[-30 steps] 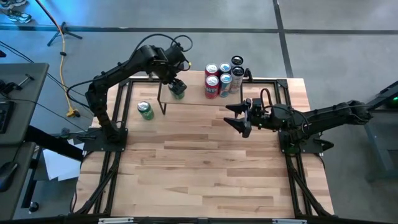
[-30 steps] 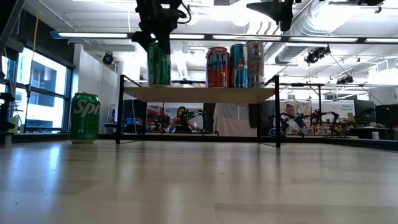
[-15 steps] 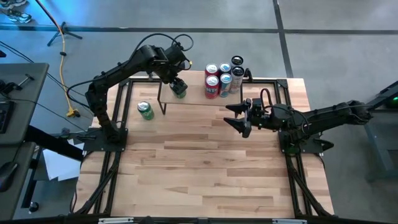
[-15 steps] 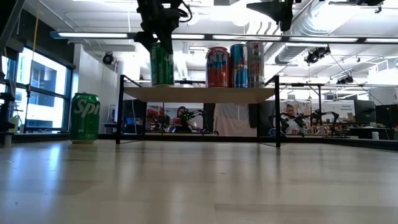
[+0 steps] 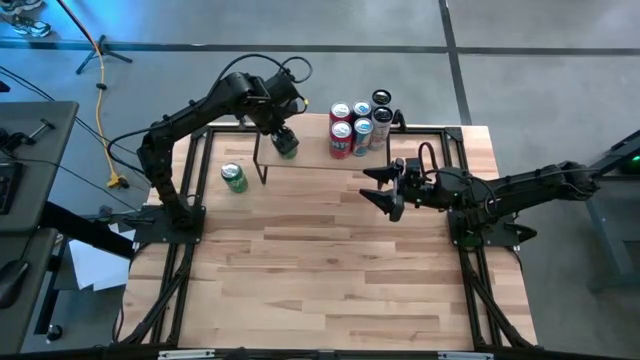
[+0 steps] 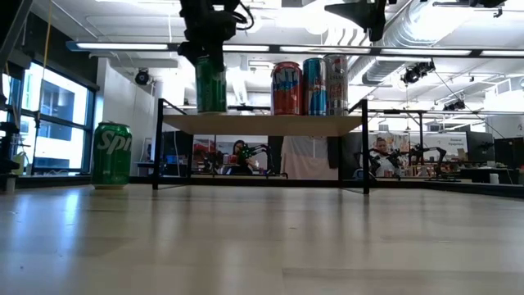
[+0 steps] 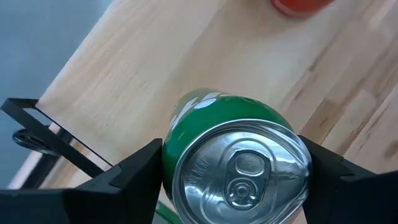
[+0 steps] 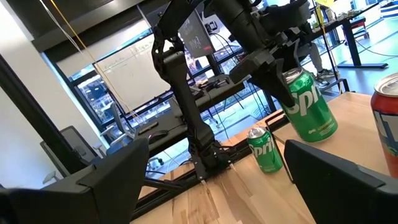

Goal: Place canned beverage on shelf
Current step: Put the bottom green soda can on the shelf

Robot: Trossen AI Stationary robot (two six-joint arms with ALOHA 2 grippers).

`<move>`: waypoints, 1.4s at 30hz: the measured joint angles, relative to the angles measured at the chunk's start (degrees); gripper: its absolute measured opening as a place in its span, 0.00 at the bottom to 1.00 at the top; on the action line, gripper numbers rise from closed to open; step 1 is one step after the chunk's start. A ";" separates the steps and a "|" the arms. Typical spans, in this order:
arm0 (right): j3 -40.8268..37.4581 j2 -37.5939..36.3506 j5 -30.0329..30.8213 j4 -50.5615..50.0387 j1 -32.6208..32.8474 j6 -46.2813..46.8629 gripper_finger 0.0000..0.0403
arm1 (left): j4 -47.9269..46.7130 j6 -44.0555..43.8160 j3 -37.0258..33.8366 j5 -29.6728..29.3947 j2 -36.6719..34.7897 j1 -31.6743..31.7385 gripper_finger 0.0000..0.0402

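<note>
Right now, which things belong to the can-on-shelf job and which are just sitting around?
Job:
- green can, held in the left gripper
- shelf
- second green can, standing on the table

Bystanders:
- cans already on the shelf
- right gripper, open, waiting beside the shelf

In the low view the top edge cuts off the left gripper (image 6: pixel 210 51) above the green can (image 6: pixel 210 83), and most of the right gripper (image 6: pixel 360 11). The red can (image 8: pixel 387 107) is cropped at the right wrist view's edge. The people (image 6: pixel 239 152) beyond the shelf (image 6: pixel 262 124) are too small to make out.
</note>
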 joint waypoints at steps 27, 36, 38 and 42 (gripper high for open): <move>0.00 0.01 -0.02 -3.64 -0.02 2.77 0.89 | -9.89 46.24 4.21 6.45 0.96 0.63 0.64; 0.00 0.00 -0.01 -3.64 -0.02 2.78 0.89 | -8.80 47.36 1.56 6.35 0.68 0.63 0.64; 0.00 0.02 -0.02 -3.64 -0.02 2.93 0.89 | -8.25 46.54 1.22 6.53 0.63 0.63 0.64; 0.00 0.00 -0.02 -3.64 0.02 2.97 0.89 | -6.89 45.35 1.13 6.62 0.63 0.63 0.64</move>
